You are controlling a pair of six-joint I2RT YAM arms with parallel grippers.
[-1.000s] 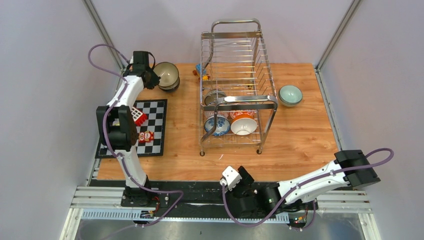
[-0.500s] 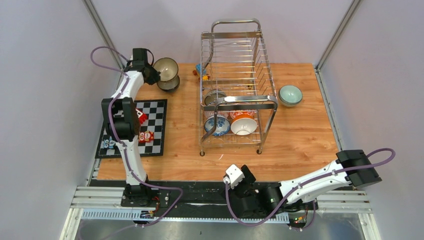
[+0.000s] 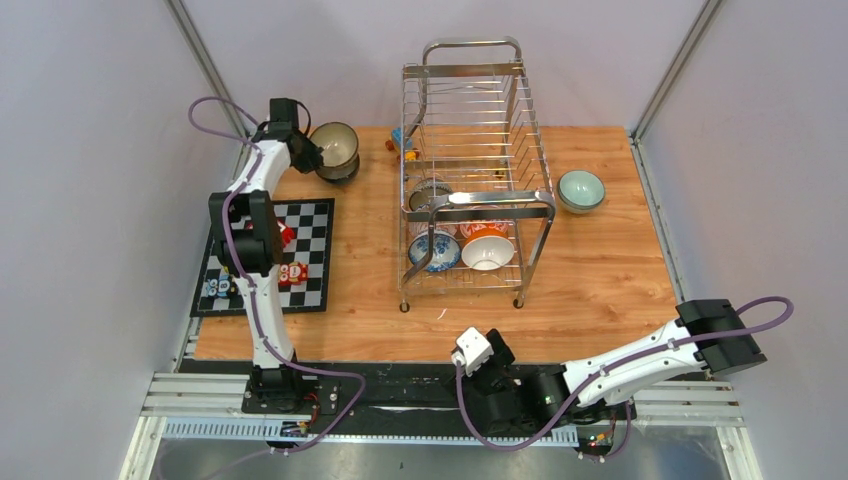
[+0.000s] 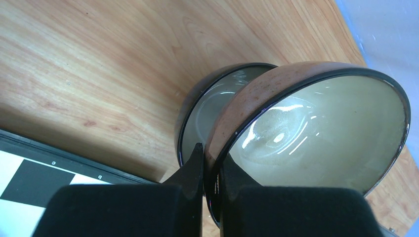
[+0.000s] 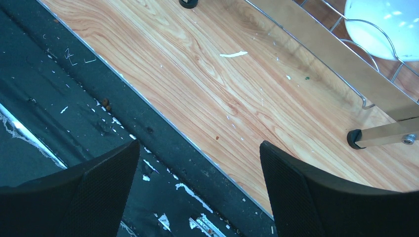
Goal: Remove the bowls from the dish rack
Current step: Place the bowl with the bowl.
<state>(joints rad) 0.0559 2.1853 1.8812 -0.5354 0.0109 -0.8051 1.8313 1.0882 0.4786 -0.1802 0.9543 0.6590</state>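
Observation:
My left gripper [image 3: 306, 152] is shut on the rim of a speckled brown bowl [image 3: 335, 144], one finger inside and one outside. In the left wrist view this bowl [image 4: 316, 133] hangs tilted just above a dark bowl [image 4: 207, 111] on the table's far left. The chrome dish rack [image 3: 478, 100] stands mid-table. Its lower tier holds a blue-white bowl [image 3: 435, 250], an orange-white bowl [image 3: 488, 250] and a dark striped bowl [image 3: 430, 193]. A mint green bowl [image 3: 581, 190] sits on the table right of the rack. My right gripper [image 3: 497, 352] is open and empty over the table's near edge.
A black-and-white chequered board [image 3: 315, 265] with small toy blocks lies at the left. More toy blocks [image 3: 402, 143] sit behind the rack's left corner. The right wrist view shows the rack's foot [image 5: 353, 139] and the black rail [image 5: 74, 98] along the table front.
The left arm has come down a little, lowering the brown bowl towards the dark bowl. The right arm has barely shifted.

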